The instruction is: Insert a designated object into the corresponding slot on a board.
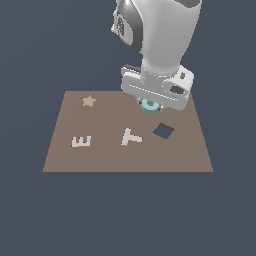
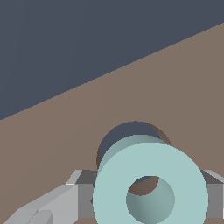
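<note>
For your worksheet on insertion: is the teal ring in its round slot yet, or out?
Out. The ring sits between the gripper fingers above the board, with the dark slot showing behind it.

One board (image 1: pixel 60 155), one star (image 1: pixel 89 101), two letters (image 1: pixel 81 141) (E, T), one ring (image 1: pixel 149 105).
</note>
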Tool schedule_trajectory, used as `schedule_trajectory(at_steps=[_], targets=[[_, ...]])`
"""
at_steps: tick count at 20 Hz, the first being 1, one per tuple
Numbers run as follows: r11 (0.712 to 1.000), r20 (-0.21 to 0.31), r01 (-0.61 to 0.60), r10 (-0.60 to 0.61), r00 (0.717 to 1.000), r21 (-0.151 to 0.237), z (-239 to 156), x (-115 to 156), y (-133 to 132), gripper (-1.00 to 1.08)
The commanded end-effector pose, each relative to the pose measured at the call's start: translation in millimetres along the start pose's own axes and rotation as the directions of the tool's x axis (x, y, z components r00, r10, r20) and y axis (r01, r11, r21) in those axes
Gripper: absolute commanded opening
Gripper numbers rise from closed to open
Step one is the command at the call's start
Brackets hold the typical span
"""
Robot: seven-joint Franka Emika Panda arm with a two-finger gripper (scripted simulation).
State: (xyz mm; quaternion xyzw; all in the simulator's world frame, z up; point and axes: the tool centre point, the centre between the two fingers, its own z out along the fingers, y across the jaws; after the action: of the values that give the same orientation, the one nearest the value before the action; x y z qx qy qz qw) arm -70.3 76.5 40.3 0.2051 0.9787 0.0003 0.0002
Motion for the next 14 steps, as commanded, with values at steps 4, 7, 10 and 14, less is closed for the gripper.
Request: schedule_trajectory(at_steps=[4, 7, 10, 14], targets=[[0.997, 0.000, 0.083, -0.083, 0.997, 0.000, -0.4, 5.8, -0.2, -1.00], [0.995, 0.000, 0.105, -0.105, 0.995, 0.000, -0.4, 7.4, -0.4, -1.00], [0.994, 0.000, 0.112, -0.112, 0.994, 0.000, -0.5, 7.8, -0.6, -1.00], [0.994, 0.000, 0.108, -0.108, 0.994, 0.000, 3.3, 7.7, -0.8, -1.00]])
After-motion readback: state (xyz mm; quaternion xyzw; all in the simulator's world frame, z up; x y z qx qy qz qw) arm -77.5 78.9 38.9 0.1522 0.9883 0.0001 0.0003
